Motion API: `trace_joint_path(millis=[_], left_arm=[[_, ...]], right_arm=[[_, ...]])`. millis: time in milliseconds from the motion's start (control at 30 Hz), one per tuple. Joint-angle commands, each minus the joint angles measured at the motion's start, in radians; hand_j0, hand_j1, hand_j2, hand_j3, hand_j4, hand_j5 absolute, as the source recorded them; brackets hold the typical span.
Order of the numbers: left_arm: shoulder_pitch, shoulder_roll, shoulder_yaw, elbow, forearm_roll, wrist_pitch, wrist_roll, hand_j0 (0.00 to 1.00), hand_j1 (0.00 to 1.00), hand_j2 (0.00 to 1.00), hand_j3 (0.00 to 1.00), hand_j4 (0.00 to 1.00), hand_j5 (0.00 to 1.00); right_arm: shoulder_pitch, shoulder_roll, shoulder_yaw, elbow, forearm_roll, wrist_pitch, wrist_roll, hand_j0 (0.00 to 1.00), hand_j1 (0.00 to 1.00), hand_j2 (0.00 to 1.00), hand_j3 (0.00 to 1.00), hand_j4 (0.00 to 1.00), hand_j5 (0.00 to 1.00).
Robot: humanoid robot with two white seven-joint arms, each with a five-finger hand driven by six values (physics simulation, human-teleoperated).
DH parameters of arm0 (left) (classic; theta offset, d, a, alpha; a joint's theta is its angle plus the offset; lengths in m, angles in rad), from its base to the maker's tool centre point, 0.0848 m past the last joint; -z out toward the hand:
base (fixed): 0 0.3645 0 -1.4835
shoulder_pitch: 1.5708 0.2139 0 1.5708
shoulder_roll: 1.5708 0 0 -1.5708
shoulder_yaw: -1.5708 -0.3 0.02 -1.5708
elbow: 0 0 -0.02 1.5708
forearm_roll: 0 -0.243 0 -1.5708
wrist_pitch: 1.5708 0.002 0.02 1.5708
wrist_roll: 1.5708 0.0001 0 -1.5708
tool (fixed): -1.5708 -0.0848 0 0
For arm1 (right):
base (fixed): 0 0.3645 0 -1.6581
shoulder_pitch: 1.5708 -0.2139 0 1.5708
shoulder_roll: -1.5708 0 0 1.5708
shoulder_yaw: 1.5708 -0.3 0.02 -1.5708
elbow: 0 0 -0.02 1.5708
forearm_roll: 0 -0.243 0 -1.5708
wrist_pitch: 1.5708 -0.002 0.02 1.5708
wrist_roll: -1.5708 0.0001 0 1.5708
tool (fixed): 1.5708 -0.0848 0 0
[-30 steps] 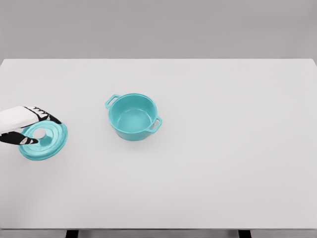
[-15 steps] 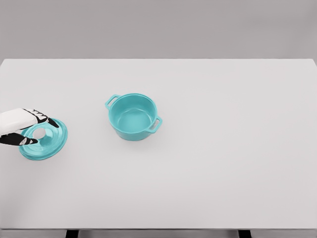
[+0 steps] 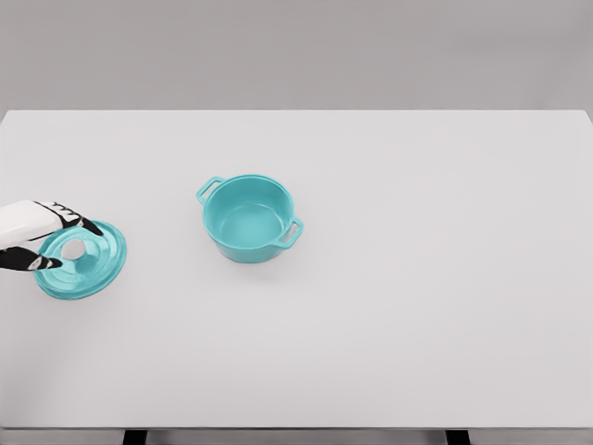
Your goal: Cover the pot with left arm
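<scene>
A teal pot point(image 3: 248, 219) with two side handles stands open on the white table point(image 3: 417, 278), left of the middle. Its teal lid point(image 3: 97, 264) lies flat on the table further left, with a pale knob point(image 3: 72, 250) at its centre. My left hand point(image 3: 77, 246) comes in from the left edge and hovers over the lid. Its black-tipped fingers point(image 3: 85, 224) reach past the far side of the knob and the thumb sits on the near side. They are spread and do not visibly touch the knob. The right arm is out of view.
The table's near edge runs along the bottom of the picture and its far edge meets a grey wall. Nothing else stands on the table.
My left hand has drawn back to the left by a little, its fingertips now nearer the knob. Lid and pot have stayed in place.
</scene>
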Motion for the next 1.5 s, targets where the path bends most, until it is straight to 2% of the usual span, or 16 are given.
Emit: trace_joint_path(millis=[0, 933, 1200, 1467], left_arm=[[0.0, 0.0, 0.0, 0.011, 0.005, 0.002, 0.0, 0.76, 0.76, 0.76, 0.76, 0.76, 0.76], [-0.002, -0.037, -0.006, 0.07, 0.002, 0.002, 0.0, 0.74, 0.74, 0.74, 0.74, 0.74, 0.74], [-0.003, -0.045, -0.006, 0.071, 0.001, 0.002, 0.0, 0.67, 0.67, 0.67, 0.67, 0.67, 0.67], [-0.003, -0.049, -0.007, 0.09, 0.001, 0.002, 0.0, 0.66, 0.66, 0.66, 0.66, 0.66, 0.66]], right_arm=[[-0.002, 0.0, 0.0, 0.0, 0.0, 0.0, 0.0, 1.0, 1.0, 1.0, 1.0, 1.0, 1.0], [0.0, 0.0, 0.0, 0.0, 0.0, 0.0, 0.0, 1.0, 1.0, 1.0, 1.0, 1.0, 1.0], [0.0, 0.0, 0.0, 0.001, 0.0, 0.0, 0.0, 1.0, 1.0, 1.0, 1.0, 1.0, 1.0], [0.0, 0.0, 0.0, 0.001, 0.0, 0.0, 0.0, 1.0, 1.0, 1.0, 1.0, 1.0, 1.0]])
